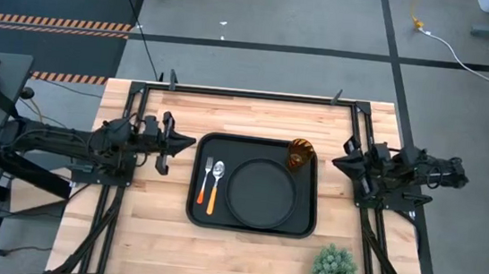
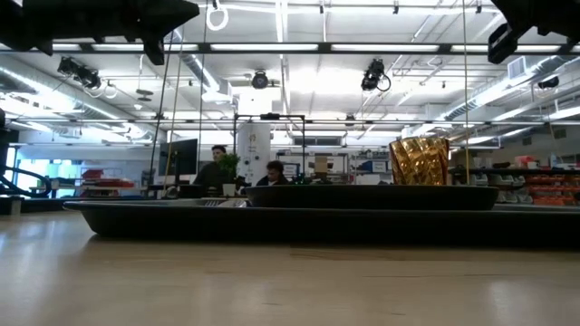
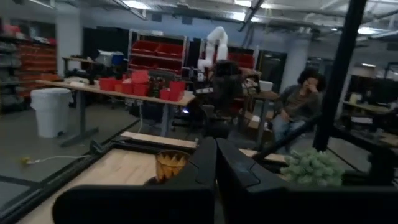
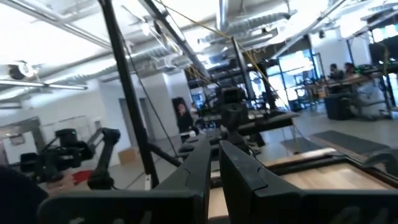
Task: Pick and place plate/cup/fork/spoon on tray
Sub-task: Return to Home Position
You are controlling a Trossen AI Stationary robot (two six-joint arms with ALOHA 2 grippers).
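Observation:
The black tray (image 1: 195,206) lies mid-table. On it rest the round black plate (image 1: 261,194), the amber cup (image 1: 300,154) upright at its far right corner, and the spoon (image 1: 217,187) and fork (image 1: 207,172) side by side at its left. The cup also shows in the low view (image 2: 419,161) and the left wrist view (image 3: 170,165). My left gripper (image 1: 178,144) is shut and empty, raised left of the tray; its fingers show low in the left wrist view (image 3: 216,168). My right gripper (image 1: 339,162) is shut and empty, raised right of the tray (image 4: 214,168).
A green spiky plant (image 1: 335,270) stands near the table's front right corner, also in the left wrist view (image 3: 313,168). Black frame rails (image 1: 258,94) run along the far edge and beside both arms. People sit in the room beyond the table (image 2: 215,170).

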